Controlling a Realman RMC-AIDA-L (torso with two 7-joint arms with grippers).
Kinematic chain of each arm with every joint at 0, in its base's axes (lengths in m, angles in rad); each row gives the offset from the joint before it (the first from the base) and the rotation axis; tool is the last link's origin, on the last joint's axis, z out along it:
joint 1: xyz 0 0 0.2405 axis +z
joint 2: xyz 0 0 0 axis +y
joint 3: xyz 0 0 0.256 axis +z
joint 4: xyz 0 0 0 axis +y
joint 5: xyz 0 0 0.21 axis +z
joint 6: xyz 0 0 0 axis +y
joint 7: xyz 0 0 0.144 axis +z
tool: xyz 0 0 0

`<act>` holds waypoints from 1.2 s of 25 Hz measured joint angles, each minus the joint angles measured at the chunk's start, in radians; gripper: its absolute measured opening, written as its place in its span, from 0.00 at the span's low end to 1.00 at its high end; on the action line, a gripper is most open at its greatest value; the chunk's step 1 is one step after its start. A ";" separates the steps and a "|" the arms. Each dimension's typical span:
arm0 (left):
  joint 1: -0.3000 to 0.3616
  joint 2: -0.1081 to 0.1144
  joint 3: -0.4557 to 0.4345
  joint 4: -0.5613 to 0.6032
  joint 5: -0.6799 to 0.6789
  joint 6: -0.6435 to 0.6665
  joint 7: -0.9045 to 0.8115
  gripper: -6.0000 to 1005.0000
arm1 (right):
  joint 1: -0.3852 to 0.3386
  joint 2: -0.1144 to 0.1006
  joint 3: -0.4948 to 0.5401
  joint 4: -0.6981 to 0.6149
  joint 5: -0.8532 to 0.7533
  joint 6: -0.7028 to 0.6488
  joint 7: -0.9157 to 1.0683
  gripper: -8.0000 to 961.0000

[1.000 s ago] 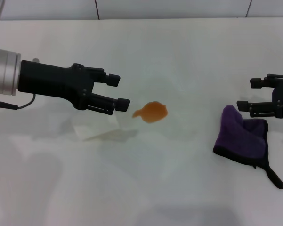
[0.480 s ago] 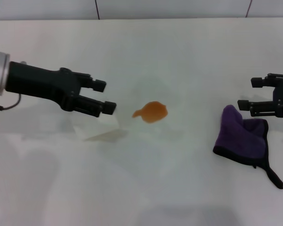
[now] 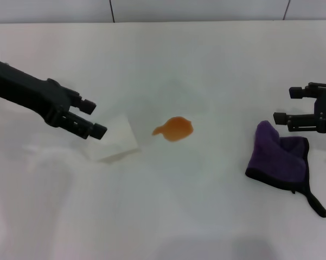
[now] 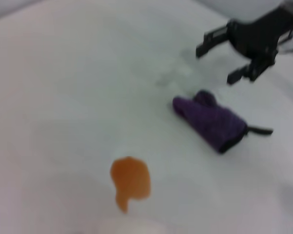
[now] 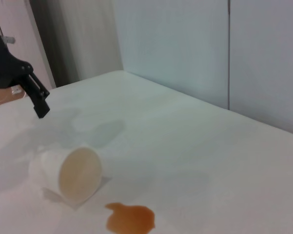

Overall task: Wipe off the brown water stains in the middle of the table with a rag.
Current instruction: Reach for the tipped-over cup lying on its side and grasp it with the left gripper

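Roughly in the middle of the broad, smooth white table (image 3: 206,65) lies the brown water stains (image 3: 174,129), a small orange-brown roundish blotch of liquid with a short pointed tail aimed toward the robot's left. It looks unchanged from a second ago, neither smeared nor touched. Just beside it on that same side a translucent whitish cup (image 3: 113,144) with a beige inside lies tipped over, its open mouth facing the blotch in the right wrist view.

What has changed is the left gripper (image 3: 91,118): a second ago its black fingertips hung close by the stain's tail, over the cup, and since then the arm has drawn back toward the left edge, so the tips now sit over the cup's far end. Its two fingers stand almost fully open with nothing between them.

Well to the robot's right lies the rag (image 3: 280,157), a soft purple cloth with black edging and a thin black strap-like tab, bunched up where it lay before. The right gripper (image 3: 285,105) hangs just behind it, in the same place as earlier, fingers spread wide and holding nothing, not touching the cloth.

No writing or labels can be read anywhere.
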 joint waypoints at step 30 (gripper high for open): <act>-0.111 -0.020 0.002 0.099 0.221 -0.185 -0.006 0.83 | -0.006 0.001 0.000 0.003 0.031 0.027 -0.001 0.86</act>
